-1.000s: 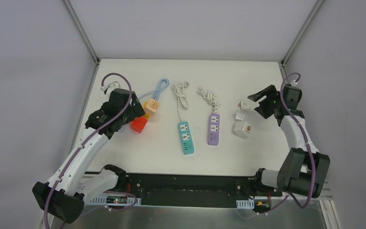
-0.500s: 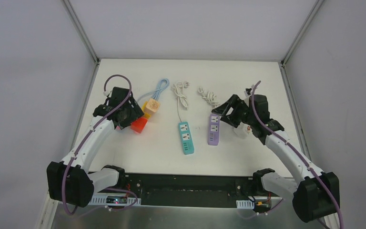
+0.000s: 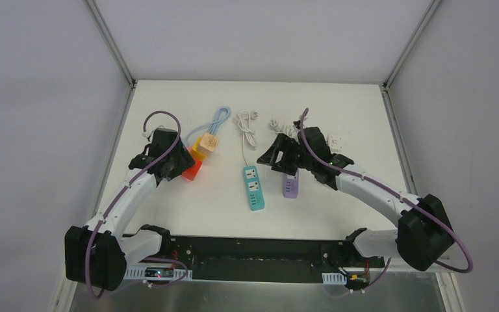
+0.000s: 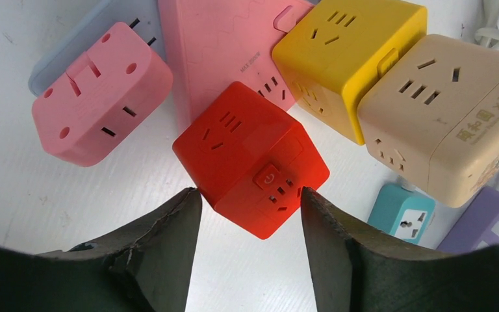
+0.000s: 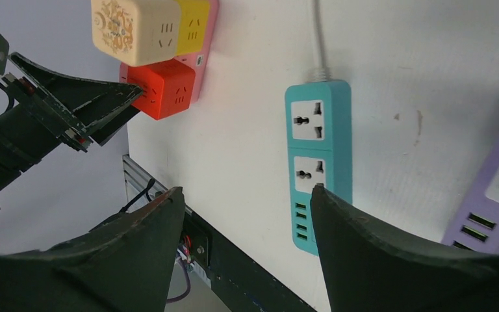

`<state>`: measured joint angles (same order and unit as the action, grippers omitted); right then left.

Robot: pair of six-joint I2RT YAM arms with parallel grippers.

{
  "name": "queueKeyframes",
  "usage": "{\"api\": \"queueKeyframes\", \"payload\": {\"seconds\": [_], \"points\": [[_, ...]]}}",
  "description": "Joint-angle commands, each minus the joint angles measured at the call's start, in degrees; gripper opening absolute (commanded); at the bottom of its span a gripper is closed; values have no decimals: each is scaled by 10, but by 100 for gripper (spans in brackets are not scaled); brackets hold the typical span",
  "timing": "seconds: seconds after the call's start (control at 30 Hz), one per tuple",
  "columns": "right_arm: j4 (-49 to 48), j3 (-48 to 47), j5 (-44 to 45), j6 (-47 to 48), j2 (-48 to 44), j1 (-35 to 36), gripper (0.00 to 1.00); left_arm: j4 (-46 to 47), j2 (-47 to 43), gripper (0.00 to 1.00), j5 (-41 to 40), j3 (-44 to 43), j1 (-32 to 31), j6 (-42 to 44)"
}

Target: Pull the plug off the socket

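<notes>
1. Find the red cube-shaped plastic adapter near the left edge of the white worktop, about midway along it. Seated on the near end of the flat pink power strip (the socket in this job), just beside a yellow cube adapter and a beige cube adapter.
2. Note the left gripper straddling the red adapter, jaws part-way open, one finger at each lower side. Seems to touch the plastic, but cannot tell from the wrist view whether it presses yet.
3. Note the right gripper spread wide and holding nothing, hanging above the purple power strip near the middle of the worktop, well apart from the red adapter.
4. Expect a light, rigid block with smooth glossy faces. Probably slippery under hard fingers, and held in only by the friction of its pins.
5. Take hold on two opposite flat faces, low and square, not across a corner. Keep off the face with the round button.
6. Pull straight along the pins, without rocking, to spare them from bending.
7. Reckon on the pink strip being light enough to lift with the adapter. Likely needs pinning down by the free arm.
</notes>
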<state>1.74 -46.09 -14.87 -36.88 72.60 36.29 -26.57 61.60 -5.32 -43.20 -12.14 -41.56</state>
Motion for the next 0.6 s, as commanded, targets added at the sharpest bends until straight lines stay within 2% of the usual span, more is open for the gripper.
{"api": "queueKeyframes", "payload": {"seconds": [0.0,0.17,0.3,0.43,0.57], "points": [[-44,-48,30,-4,38,41,73,36,3,56,38,7,2,-9],[-58,-99,45,-2,90,85,73,2,-36,57,12,-20,2,5],[-53,-167,105,-10,148,118,84,-60,-45,63,-24,-84,2,23],[-20,-273,193,-16,228,153,87,-96,-54,65,-34,-107,2,26],[59,-402,254,-24,326,174,87,-118,-76,69,-55,-107,2,27]]}}
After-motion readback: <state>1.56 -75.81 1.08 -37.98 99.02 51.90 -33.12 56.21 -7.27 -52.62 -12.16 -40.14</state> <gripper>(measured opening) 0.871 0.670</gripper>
